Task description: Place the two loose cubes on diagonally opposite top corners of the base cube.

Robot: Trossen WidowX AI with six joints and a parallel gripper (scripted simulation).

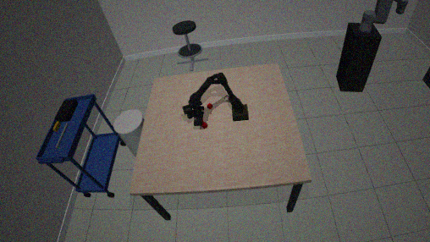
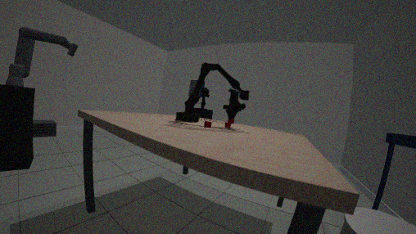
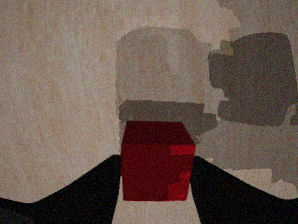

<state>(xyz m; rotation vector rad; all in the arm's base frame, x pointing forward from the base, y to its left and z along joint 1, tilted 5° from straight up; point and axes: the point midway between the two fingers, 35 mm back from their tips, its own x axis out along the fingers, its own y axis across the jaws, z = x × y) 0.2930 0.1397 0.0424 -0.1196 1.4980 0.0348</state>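
A red cube (image 3: 155,172) fills the space between the fingertips in the wrist view; it also shows as a small red patch (image 2: 232,121) in the exterior view. My gripper (image 3: 154,163) (image 2: 232,119) points down around it, its fingers parted slightly wider than the cube. Below it, the red base cube (image 2: 228,125) stands on the table, and the upper cube appears to sit on it, offset to the right and away. In the top view, red (image 1: 205,125) shows beside the gripper. The other loose cube (image 1: 210,106) (image 2: 208,124) stands apart on the table. Exact corner overlap is hidden.
The wooden table (image 1: 224,161) (image 2: 262,151) carries the arm's base (image 1: 240,112) (image 2: 187,117), with the loose cube between that base and the gripper. A blue cart (image 1: 69,127) and a white bin (image 1: 129,123) stand off the table's left side in the top view.
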